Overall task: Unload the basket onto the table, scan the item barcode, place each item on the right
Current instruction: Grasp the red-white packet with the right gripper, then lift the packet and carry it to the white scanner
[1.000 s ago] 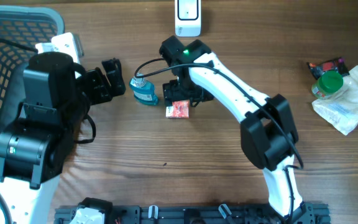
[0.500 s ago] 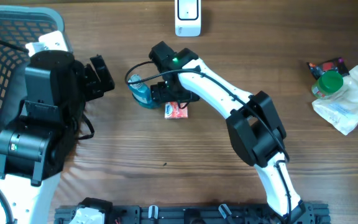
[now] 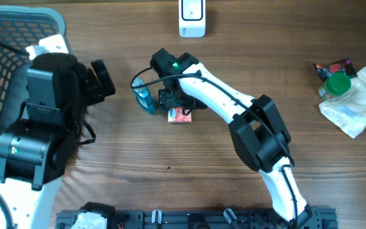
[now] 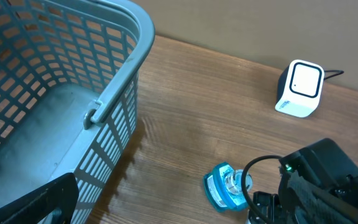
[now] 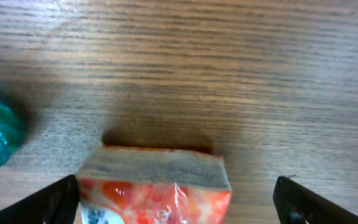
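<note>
Presently we find the right jaws spread wide and empty over the red packet (image 5: 157,186), which lies flat on the worktop (image 3: 138,184) beside the teal bottle (image 3: 145,100), evidently poised to lift it toward the scanner (image 3: 191,16), while the left jaws stand wide near the basket (image 3: 5,38).

My L arm (image 3: 40,121) is folded up at the left side, wrist tipped approx halfway down. L gripper (image 3: 101,79) faces right w/ jaws wide apart. My R arm (image 3: 234,108) stretches fwd & left across the middle, elbow bent, wrist tipped down. R gripper (image 3: 175,103) is spread fully, fingertips (image 5: 64,193) at opposite edges of the wrist view.
</note>
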Robot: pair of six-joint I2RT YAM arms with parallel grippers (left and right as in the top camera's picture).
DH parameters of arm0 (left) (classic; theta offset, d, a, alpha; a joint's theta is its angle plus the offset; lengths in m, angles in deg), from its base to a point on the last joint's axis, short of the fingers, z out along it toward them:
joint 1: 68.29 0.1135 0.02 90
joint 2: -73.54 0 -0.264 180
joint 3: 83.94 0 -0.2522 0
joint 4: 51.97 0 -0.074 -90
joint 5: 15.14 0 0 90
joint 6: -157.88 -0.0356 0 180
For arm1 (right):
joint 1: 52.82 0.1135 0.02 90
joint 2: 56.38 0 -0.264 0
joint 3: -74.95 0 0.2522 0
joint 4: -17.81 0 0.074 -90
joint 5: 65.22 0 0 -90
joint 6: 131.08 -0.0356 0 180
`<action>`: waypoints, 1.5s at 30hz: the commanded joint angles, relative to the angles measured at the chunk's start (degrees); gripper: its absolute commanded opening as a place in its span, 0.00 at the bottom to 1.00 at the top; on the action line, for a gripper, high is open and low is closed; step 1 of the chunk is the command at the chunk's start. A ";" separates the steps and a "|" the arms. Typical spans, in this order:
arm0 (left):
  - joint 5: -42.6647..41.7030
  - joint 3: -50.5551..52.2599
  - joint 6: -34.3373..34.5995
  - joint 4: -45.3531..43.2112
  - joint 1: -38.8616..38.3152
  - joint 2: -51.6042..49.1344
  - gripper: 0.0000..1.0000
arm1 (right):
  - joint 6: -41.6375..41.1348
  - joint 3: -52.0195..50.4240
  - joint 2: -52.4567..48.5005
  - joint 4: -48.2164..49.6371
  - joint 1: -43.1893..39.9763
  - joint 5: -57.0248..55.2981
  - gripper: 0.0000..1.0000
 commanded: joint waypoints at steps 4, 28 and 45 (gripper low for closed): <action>1.16 -0.74 -0.92 0.02 0.26 -0.07 1.00 | -5.77 -4.00 -1.07 1.49 0.02 2.16 1.00; 1.16 -0.74 -0.90 0.66 0.26 -0.07 1.00 | -5.38 -4.09 -1.07 1.44 0.00 2.80 0.75; 1.14 -0.74 -0.68 0.92 0.26 -0.09 1.00 | 4.81 5.62 -1.01 -19.85 -12.83 24.17 0.70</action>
